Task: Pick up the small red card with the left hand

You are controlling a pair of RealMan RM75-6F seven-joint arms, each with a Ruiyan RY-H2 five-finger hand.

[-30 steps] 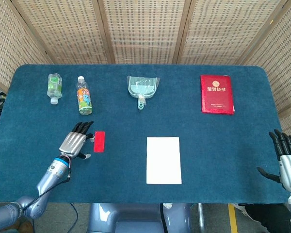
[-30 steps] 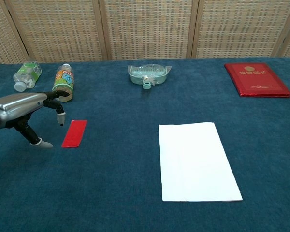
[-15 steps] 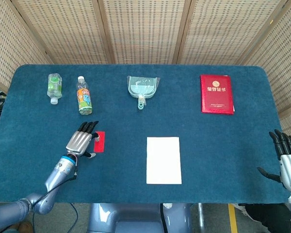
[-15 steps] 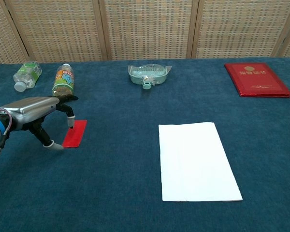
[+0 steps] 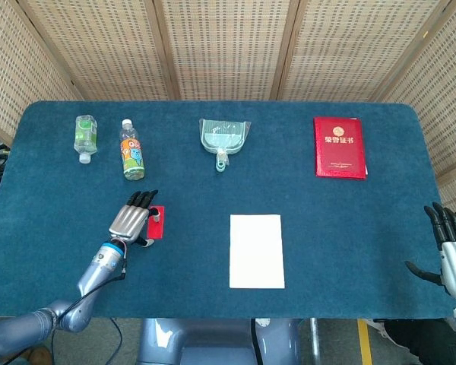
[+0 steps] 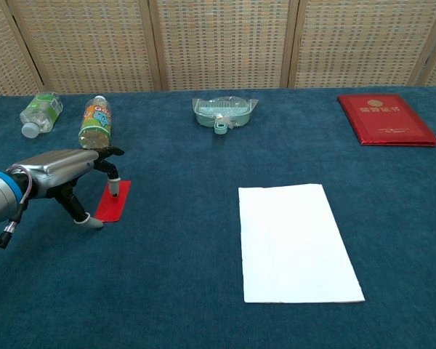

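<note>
A: Where is the small red card [image 6: 113,201]?

B: It lies flat on the blue bench [image 6: 203,313], at the left, just in front of the lying orange-labelled bottle [image 6: 95,122] and well apart from the white sheet [image 6: 296,241].

A: And the left hand [image 6: 62,169]?

B: It sits over the card's left edge. In the chest view one fingertip comes down on the card's upper part, while the thumb tip meets the bench at the card's near left corner. The fingers [image 5: 143,199] are bent but apart, and the card is not lifted; they hold nothing.

A: From above?

B: In the head view the hand [image 5: 131,222] covers only a small part of the card, at its upper left, leaving a red strip [image 5: 159,223] showing to its right.

A: The right hand?

B: It is at the bench's right edge [image 5: 450,247], fingers spread, holding nothing.

A: What else is there?

B: A clear green-labelled bottle [image 5: 84,137] lies far left, a pale dustpan [image 5: 224,138] sits mid-back, and a red booklet [image 5: 339,147] lies back right.
</note>
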